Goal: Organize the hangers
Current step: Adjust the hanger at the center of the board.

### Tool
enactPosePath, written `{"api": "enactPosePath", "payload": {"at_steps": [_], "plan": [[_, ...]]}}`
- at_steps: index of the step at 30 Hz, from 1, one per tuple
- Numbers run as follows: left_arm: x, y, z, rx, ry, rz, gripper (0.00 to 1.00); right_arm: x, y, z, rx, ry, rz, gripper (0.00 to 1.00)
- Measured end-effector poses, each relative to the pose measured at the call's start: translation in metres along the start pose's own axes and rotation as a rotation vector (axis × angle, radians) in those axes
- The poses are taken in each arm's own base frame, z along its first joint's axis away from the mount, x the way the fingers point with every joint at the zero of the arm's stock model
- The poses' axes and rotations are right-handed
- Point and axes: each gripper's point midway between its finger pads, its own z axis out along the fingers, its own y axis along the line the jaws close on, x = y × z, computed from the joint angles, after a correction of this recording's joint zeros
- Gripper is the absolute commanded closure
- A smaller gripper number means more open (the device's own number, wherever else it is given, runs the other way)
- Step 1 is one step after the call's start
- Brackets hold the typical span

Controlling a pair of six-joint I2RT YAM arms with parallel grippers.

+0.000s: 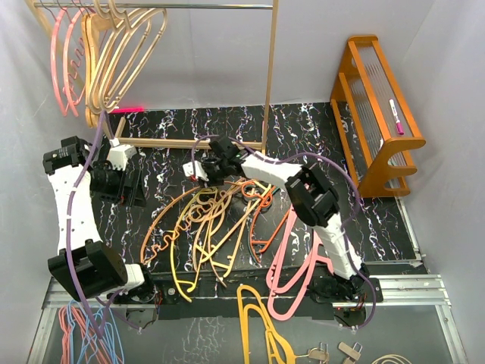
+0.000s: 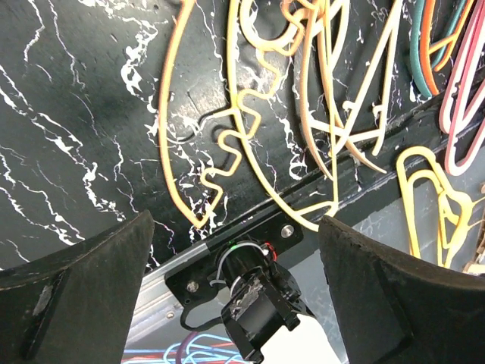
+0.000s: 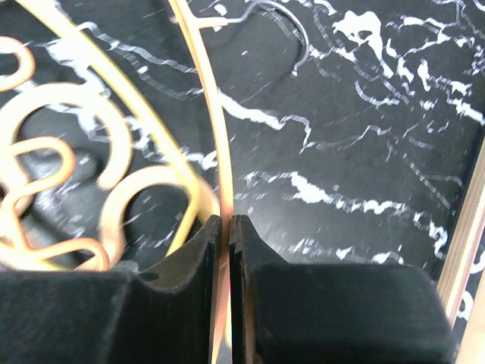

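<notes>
Several hangers (image 1: 212, 220), yellow-orange, tan, orange and teal, lie tangled on the black marbled mat (image 1: 311, 125). Pink hangers (image 1: 292, 258) lie at the pile's right. Pink and tan hangers (image 1: 106, 53) hang at the left end of the rack's rail (image 1: 197, 6). My right gripper (image 1: 203, 173) is at the pile's far edge. In the right wrist view it (image 3: 225, 224) is shut on a thin tan hanger's rod (image 3: 204, 91). My left gripper (image 1: 127, 186) is over the mat's left side. In the left wrist view it (image 2: 235, 227) is wide open and empty above a wavy yellow-orange hanger (image 2: 227, 144).
The wooden rack's post (image 1: 270, 76) and base bar (image 1: 189, 142) stand behind the pile. An orange wooden stand (image 1: 379, 114) with a pink marker (image 1: 395, 115) is at the right. A mustard hanger (image 1: 258, 318) and a blue-and-pink bunch (image 1: 87, 334) lie past the mat's front edge.
</notes>
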Motion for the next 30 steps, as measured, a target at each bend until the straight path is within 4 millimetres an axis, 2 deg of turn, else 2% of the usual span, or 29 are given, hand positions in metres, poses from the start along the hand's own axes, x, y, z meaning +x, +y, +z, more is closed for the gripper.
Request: {"api": "enactPosePath", "payload": {"at_steps": [4,6,9,12,14,18,19,21,23,30], "plan": [[-0.004,0.0,-0.005,-0.012,-0.022,0.038,0.06,-0.002,0.016,-0.038,0.016,0.042,0.008,0.92],[-0.002,0.0,-0.002,-0.001,-0.014,0.043,0.07,-0.007,0.013,-0.057,0.038,0.048,0.005,0.92],[0.007,-0.001,0.011,0.056,0.023,0.025,0.05,-0.01,-0.001,-0.075,0.067,0.051,0.011,0.92],[0.018,-0.002,0.028,0.139,0.074,-0.003,0.05,-0.002,-0.006,-0.082,0.085,0.071,0.031,0.92],[0.025,-0.001,0.04,0.205,0.118,-0.029,0.06,0.01,-0.003,-0.084,0.102,0.095,0.061,0.92],[0.031,0.005,0.064,0.322,0.194,-0.082,0.07,0.038,0.024,-0.083,0.102,0.163,0.157,0.92],[0.031,0.007,0.068,0.343,0.209,-0.089,0.08,0.043,0.03,-0.083,0.099,0.179,0.184,0.86],[0.032,0.008,0.075,0.375,0.23,-0.102,0.08,0.049,0.035,-0.084,0.102,0.199,0.217,0.68],[0.031,0.007,0.079,0.395,0.238,-0.108,0.08,0.051,0.036,-0.085,0.112,0.214,0.243,0.6],[0.02,0.002,0.079,0.412,0.216,-0.082,0.09,0.056,0.035,-0.093,0.121,0.248,0.282,0.58]]}}
